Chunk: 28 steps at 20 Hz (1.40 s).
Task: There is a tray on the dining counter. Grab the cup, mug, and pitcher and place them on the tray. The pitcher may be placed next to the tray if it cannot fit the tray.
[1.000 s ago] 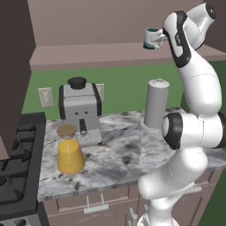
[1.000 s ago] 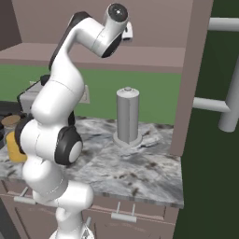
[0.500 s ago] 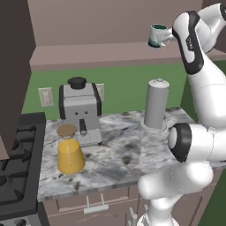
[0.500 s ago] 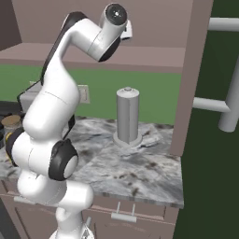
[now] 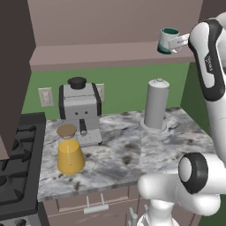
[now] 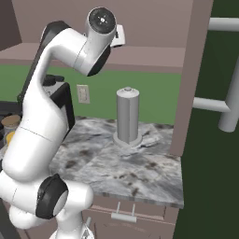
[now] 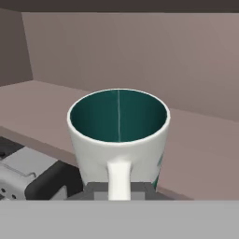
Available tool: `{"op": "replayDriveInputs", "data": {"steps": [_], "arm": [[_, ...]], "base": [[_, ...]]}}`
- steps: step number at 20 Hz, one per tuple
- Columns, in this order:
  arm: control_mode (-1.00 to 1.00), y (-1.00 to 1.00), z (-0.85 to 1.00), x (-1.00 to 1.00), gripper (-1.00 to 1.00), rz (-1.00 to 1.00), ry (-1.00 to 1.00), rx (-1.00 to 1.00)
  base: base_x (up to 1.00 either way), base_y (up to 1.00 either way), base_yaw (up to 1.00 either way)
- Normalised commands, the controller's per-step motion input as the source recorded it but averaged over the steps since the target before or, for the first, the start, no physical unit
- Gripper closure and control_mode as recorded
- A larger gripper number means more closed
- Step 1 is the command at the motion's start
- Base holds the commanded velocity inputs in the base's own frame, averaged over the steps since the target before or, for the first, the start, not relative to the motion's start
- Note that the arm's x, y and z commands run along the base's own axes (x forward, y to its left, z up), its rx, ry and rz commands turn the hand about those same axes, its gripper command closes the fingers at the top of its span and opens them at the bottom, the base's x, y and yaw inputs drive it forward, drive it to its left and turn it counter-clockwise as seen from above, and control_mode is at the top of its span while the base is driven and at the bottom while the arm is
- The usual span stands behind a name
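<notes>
The mug (image 5: 167, 40), white-grey with a dark teal inside, hangs high in the air in front of the brown wall ledge. My gripper (image 5: 177, 42) is shut on its handle side. In the hand view the mug (image 7: 119, 135) stands upright just ahead of the gripper (image 7: 120, 189), its loop handle facing the camera. The pitcher (image 5: 69, 152), a clear cone with orange-yellow contents and a brown neck, stands on the marbled worktop (image 5: 123, 154) left of the arm; its edge (image 6: 8, 135) shows at the far left of the right base view. The tray, the cup and the dining counter are out of view.
A tall grey cylinder (image 5: 156, 103) (image 6: 127, 115) stands at the back right of the worktop. A grey coffee machine (image 5: 80, 110) sits behind the pitcher. The black stove (image 5: 17, 167) adjoins the worktop on the left. A brown ledge (image 5: 97, 55) runs along the wall.
The arm has swung to the right, carrying the mug a little right and slightly lower. The things on the worktop have not moved.
</notes>
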Motion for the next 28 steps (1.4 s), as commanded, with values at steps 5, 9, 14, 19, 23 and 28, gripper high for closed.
{"op": "replayDriveInputs", "data": {"steps": [5,9,14,19,23,28], "arm": [[-1.00,0.31,0.00,-0.69,1.00,-0.03,0.00,0.00],[-1.00,0.44,0.00,-0.53,1.00,-0.07,0.00,0.00],[-1.00,0.03,0.00,-0.47,1.00,-0.18,0.02,0.00],[-1.00,0.00,0.00,-0.53,1.00,-0.19,0.04,0.00],[-1.00,0.00,0.00,-0.59,1.00,-0.18,0.07,0.00],[-1.00,0.00,0.00,-0.56,1.00,-0.09,0.11,0.00]], "base": [[0.00,0.00,0.00],[0.00,0.00,0.00],[0.00,0.00,0.00],[0.00,0.00,0.00],[0.00,0.00,0.00],[0.00,0.00,0.00]]}}
